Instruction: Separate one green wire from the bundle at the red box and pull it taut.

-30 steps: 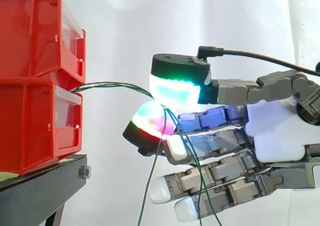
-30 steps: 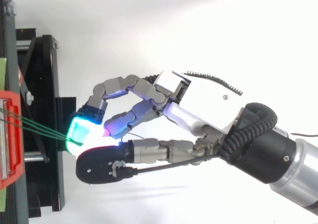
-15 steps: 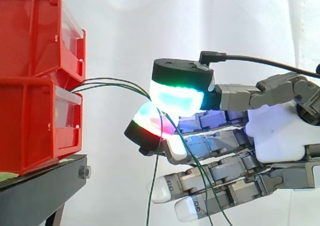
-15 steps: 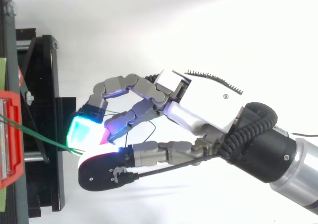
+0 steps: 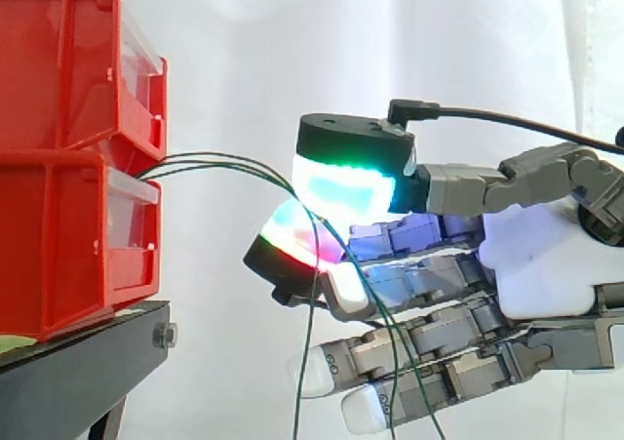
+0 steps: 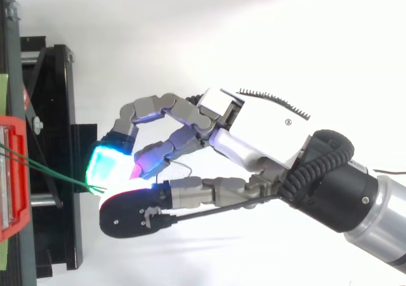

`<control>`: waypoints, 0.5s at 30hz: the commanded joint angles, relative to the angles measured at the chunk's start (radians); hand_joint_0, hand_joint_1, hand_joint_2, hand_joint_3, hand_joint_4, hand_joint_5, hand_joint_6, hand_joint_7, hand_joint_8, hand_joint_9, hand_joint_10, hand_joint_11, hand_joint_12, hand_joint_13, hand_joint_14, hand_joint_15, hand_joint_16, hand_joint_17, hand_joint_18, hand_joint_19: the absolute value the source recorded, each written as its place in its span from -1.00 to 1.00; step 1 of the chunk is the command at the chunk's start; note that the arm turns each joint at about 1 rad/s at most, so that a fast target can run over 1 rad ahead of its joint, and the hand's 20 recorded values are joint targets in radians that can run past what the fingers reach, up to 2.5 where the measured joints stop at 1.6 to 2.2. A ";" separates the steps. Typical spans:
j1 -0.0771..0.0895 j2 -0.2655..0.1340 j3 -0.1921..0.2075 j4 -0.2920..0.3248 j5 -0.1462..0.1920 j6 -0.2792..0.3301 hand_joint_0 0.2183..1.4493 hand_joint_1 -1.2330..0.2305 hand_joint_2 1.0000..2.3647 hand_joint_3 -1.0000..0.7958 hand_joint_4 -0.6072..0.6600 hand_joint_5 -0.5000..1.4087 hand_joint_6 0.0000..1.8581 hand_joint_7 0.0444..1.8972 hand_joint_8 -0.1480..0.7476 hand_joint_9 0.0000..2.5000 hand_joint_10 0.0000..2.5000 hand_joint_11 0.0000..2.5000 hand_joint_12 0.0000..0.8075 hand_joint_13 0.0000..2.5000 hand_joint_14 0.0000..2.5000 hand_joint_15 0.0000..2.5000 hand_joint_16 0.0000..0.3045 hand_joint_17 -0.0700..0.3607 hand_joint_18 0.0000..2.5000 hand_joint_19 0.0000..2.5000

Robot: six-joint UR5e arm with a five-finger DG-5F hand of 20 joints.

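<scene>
Several thin green wires come out of the gap between two stacked red bins at the left and arch rightward to my hand. The wires pass between the thumb's green-glowing pad and a red-and-green glowing fingertip below it, which pinch them. Past the pinch the wires hang down in front of the lower fingers. From above, the wires run from the red bin to the cyan pad of my hand.
The bins rest on a black stand, whose frame sits at the left in the top view. A white curtain lies behind everything. Open space lies to the right of the bins, around the hand.
The wires, bowed a second ago, still bow upward with some slack between bin and pinch. The hand has shifted very slightly; the pinch is kept.
</scene>
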 commanded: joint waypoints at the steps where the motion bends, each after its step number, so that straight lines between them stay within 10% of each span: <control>1: 0.000 0.000 0.000 0.000 -0.001 0.000 -0.39 -0.18 -0.98 -0.26 0.08 -0.65 -0.12 0.17 -0.09 -0.06 -0.98 -0.36 -0.09 -0.31 -0.99 -0.69 -0.69 -0.19 -0.36 -0.70; 15: -0.002 0.000 0.000 0.000 -0.001 -0.002 -0.40 0.06 -0.99 -0.31 0.16 -0.62 -0.19 0.20 -0.08 -0.02 -0.98 -0.37 -0.08 -0.28 -0.99 -0.68 -0.69 -0.18 -0.35 -0.69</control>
